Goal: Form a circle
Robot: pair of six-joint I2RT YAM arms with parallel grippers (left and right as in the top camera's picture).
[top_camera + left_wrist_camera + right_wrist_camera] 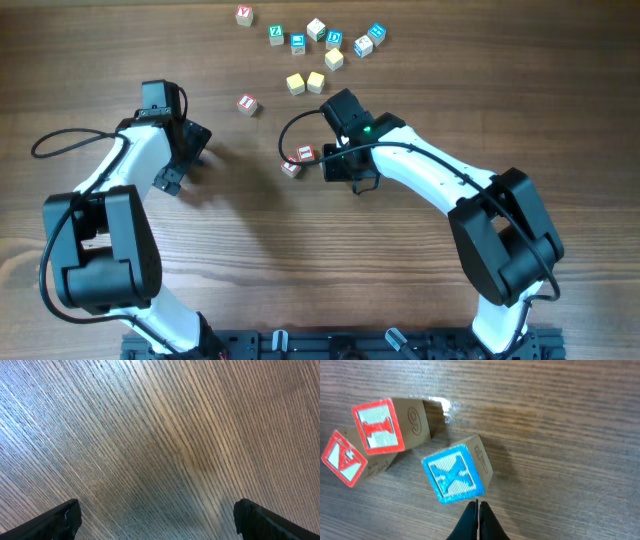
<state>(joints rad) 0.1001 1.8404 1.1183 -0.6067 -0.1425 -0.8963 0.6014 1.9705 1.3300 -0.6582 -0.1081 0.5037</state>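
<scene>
Three small wooden cubes lie in a short curved row, and no closed circle shows. A blue-lettered cube [454, 474] sits just ahead of my right gripper [476, 506], which is shut and empty, its tips almost at the cube's near edge. Two red-lettered cubes [377, 426] [344, 458] lie to its left. From overhead the red pair [305, 153] [291, 168] shows beside the right gripper [330, 162], which hides the blue cube. My left gripper [190, 150] [157, 515] stands open over bare wood, well left of the cubes.
A lone red-lettered cube [247, 104] lies up and left of the row. Two plain yellow cubes [295, 83] [316, 81] sit above it. Several green-, blue- and red-lettered cubes [330, 40] are scattered along the far edge.
</scene>
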